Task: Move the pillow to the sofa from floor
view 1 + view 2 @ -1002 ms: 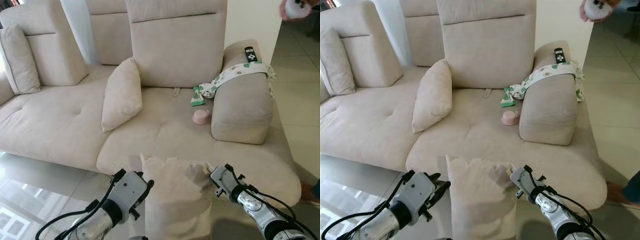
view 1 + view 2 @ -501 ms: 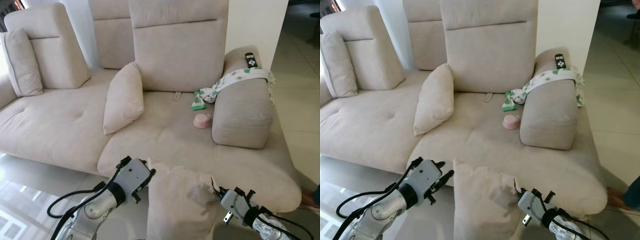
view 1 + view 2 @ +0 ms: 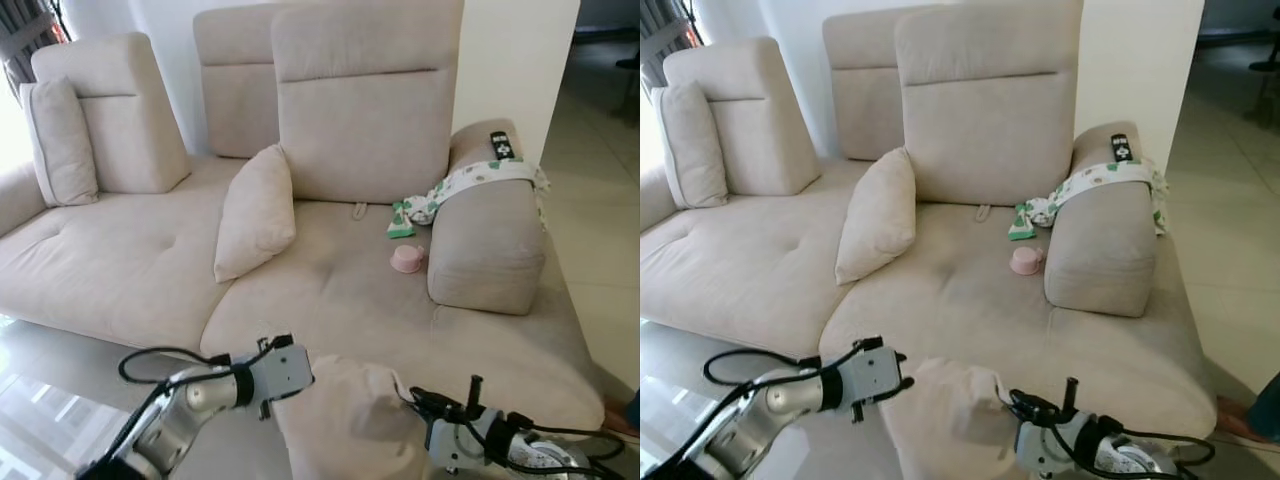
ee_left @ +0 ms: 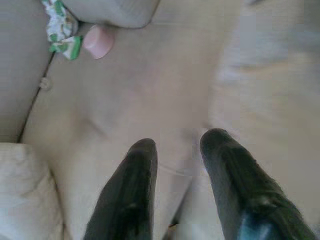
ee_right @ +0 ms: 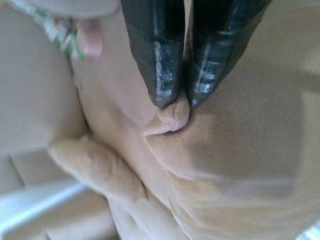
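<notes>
We've raised the soft beige fabric pillow (image 3: 350, 420) toward the cream sofa (image 3: 360, 300) front edge. Right end effector (image 5: 172, 102) clamped on its corner; left end effector (image 4: 175, 150) apart beside it.

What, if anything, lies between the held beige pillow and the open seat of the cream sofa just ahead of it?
Nothing visible. The beige fabric pillow, pinched at a corner by the right gripper, hangs at the front edge of the cream sofa. The small pink cup and green-patterned cloth lie further back, beside the armrest.

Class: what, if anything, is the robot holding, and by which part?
The right gripper pinches the pillow by a corner fold; the left gripper is open, holding nothing.
</notes>
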